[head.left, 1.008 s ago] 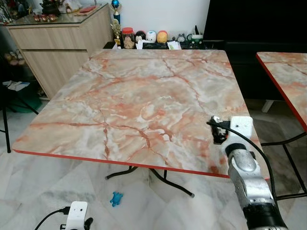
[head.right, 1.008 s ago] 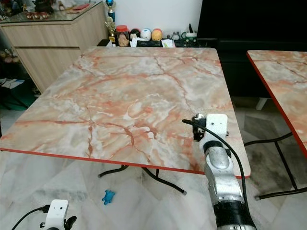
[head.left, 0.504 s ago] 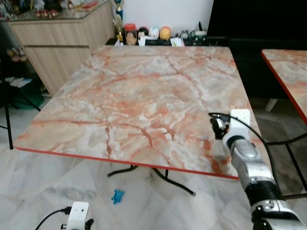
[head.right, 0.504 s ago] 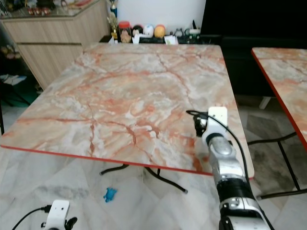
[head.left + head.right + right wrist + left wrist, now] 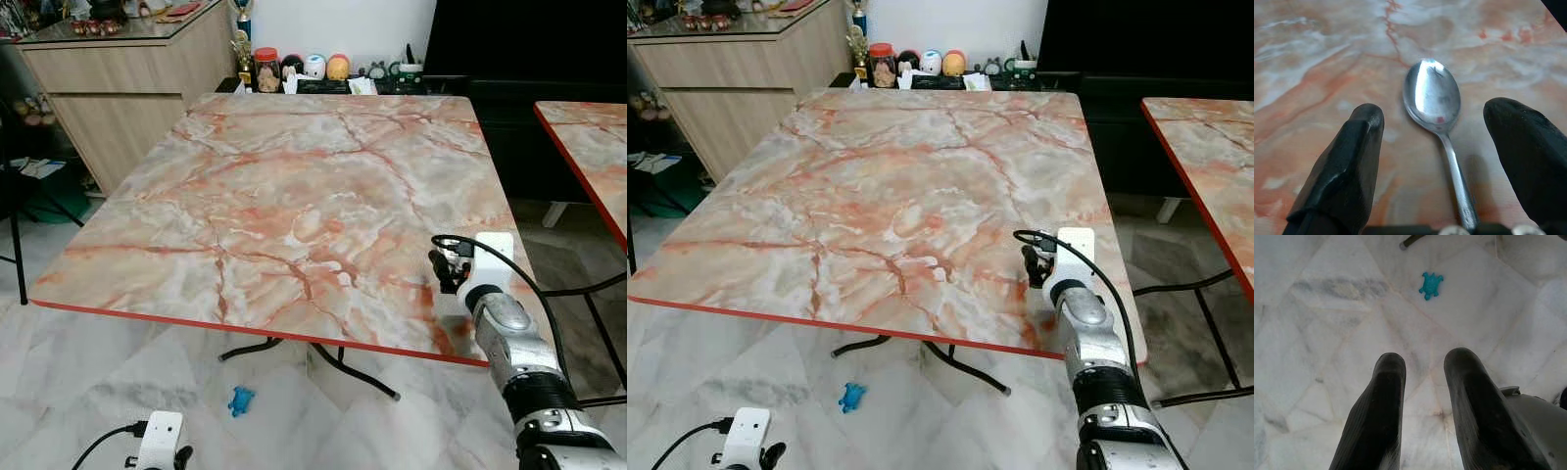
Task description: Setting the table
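One spoon lay flat on the marble bench between the widely spread, empty fingers of the right end effector, which should close on it and pick it up.

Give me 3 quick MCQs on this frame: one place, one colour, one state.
1. Where does the spoon lie?
A. on the marble table
B. on the floor
C. on the sideboard

2. What colour is the turtle toy on the floor?
A. red
B. blue
C. yellow

3. How are the right gripper fingers?
A. shut on the spoon
B. shut on nothing
C. open, one on each side of the spoon

Key: 1 A, the right wrist view shows it flat on the marble top. 2 B, teal-blue against pale tiles. 3 C, both fingers stand clear of the handle.
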`<state>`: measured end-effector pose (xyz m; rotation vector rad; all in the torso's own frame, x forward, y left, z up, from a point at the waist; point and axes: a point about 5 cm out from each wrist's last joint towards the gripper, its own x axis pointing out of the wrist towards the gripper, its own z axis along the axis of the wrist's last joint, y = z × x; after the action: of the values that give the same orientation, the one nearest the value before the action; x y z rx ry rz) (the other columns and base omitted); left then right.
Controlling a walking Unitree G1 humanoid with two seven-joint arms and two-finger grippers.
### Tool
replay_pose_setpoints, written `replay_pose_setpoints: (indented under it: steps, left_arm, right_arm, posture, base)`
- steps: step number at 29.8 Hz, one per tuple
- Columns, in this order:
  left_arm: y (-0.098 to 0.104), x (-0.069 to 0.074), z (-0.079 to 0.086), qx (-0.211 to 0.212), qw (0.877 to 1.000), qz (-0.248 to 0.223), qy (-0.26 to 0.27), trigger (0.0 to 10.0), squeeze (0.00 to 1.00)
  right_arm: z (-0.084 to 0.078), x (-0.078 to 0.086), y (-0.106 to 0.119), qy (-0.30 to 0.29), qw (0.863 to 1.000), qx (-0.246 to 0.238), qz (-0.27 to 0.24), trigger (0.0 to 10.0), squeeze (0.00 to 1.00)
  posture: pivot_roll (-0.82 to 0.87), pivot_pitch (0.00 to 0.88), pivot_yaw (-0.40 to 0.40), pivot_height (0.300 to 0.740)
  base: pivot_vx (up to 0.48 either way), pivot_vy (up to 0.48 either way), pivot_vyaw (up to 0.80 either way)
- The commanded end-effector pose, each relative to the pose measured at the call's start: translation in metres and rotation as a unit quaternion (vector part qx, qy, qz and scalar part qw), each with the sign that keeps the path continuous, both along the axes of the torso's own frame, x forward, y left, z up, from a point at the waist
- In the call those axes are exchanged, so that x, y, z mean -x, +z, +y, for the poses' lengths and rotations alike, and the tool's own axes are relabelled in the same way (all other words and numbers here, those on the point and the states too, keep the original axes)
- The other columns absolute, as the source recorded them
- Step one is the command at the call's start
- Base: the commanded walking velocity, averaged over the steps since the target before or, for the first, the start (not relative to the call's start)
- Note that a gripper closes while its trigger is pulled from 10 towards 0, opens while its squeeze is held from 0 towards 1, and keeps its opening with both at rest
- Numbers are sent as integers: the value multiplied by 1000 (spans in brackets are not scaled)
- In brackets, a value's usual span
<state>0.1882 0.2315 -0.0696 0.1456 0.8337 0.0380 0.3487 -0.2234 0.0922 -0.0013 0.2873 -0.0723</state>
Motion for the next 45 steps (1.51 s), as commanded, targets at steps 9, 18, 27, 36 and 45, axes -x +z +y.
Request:
replay_pose_setpoints:
  steps: [9,18,27,36,45]
  left_arm:
    - [2,-2,3,-7,1000,-9,-9,10000,0]
    - [4,-5,-1,-4,1000,-19,-15,10000,0]
    - [2,-1,2,-6,1000,-10,-11,10000,0]
    - [1,0,2,-5,1000,-6,-13,10000,0]
    - [-2,7,3,0,1000,10,-8,10000,0]
  right_arm:
    - [1,2,-8,-4,1000,-11,8,10000,0]
    - [2,2,-10,-1,1000,-12,7,10000,0]
    - [8,4,-16,7,1000,-15,16,10000,0]
    - [8,4,-18,-2,1000,-20,16,0,0]
    - [8,6,-20,-1,1000,-21,19,0,0]
  posture:
    - [31,19,61,740]
    - [28,6,61,740]
    - [32,0,60,740]
    - [32,7,61,740]
    - [36,17,63,740]
  base:
    - [0,0,0]
    - [0,0,0]
    - [0,0,0]
    - [0,0,0]
    - [0,0,0]
